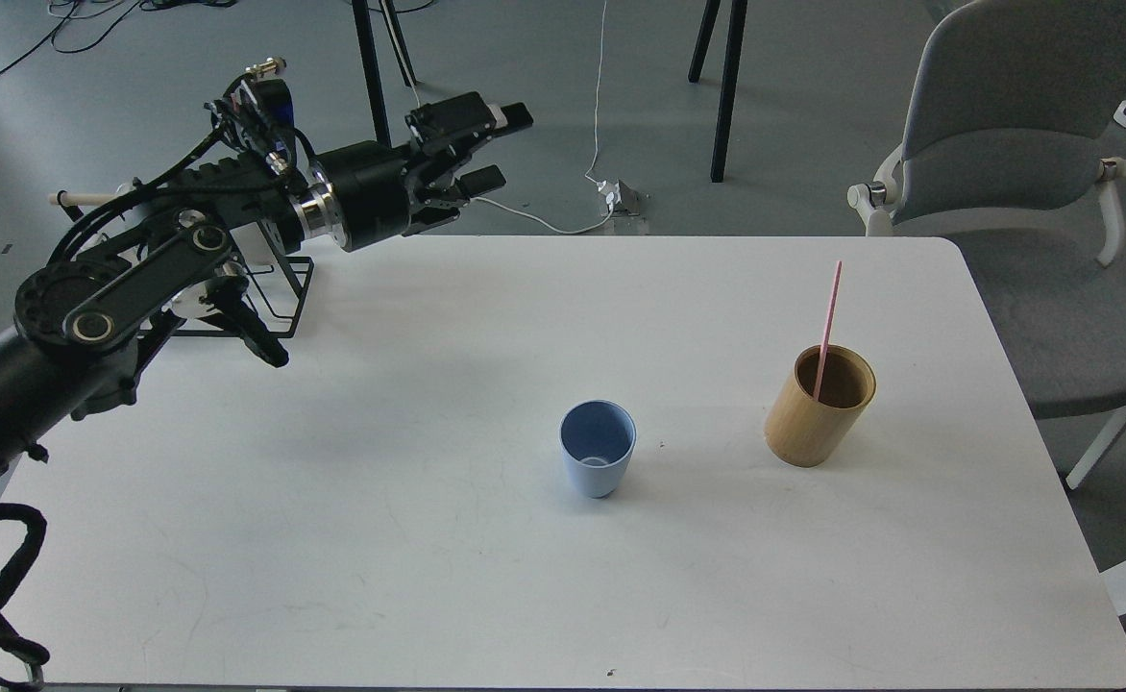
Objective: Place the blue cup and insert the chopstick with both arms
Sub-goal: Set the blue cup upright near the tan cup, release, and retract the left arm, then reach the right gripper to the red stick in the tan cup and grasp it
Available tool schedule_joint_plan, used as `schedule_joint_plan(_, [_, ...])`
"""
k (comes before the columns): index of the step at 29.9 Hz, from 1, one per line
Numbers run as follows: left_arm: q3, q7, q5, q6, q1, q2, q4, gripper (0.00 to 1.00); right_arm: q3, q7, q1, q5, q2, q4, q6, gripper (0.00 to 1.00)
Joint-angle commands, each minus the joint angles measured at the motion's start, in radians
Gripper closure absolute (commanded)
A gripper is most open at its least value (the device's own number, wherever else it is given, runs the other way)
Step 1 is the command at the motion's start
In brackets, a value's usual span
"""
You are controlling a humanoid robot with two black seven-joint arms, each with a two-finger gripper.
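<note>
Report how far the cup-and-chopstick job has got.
Done: the pale grey-blue handleless cup stands upright and empty on the white table. In hand: nothing; the left gripper is open, raised above the table's far edge. Left: the thin pink chopstick sits in the tan bamboo cylinder, not the cup.

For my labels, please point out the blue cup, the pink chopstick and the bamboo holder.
blue cup (596,471): head view, outer wall.
pink chopstick (829,317): head view, middle of shaft.
bamboo holder (806,430): head view, outer side wall.
</note>
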Motion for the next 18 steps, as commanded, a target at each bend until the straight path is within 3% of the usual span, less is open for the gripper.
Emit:
schedule_joint_plan(1, [-0.011, -0.032, -0.316, 0.000, 0.002, -0.006, 0.132, 0.01, 0.000, -0.007, 0.002, -0.243, 0.001, 0.133, -0.056, 0.01])
schedule_joint_plan(4, [-0.052, -0.041, -0.391, 0.000, 0.003, -0.006, 0.186, 0.01, -0.002, -0.030, -0.003, -0.483, 0.016, 0.193, -0.111, 0.01])
schedule_joint_plan(9, [-0.124, -0.038, -0.570, 0.000, 0.010, -0.018, 0.320, 0.01, -0.061, -0.078, -0.003, -0.760, 0.117, 0.197, -0.119, 0.06])
schedule_joint_plan(14, [-0.126, -0.035, -0.701, 0.000, 0.043, -0.049, 0.370, 0.01, -0.201, -0.101, 0.002, -1.103, 0.224, 0.191, -0.142, 0.23])
schedule_joint_plan(18, [-0.129, -0.039, -0.709, 0.000, 0.075, -0.057, 0.372, 0.01, -0.258, -0.104, 0.005, -1.251, 0.284, 0.165, -0.168, 0.29])
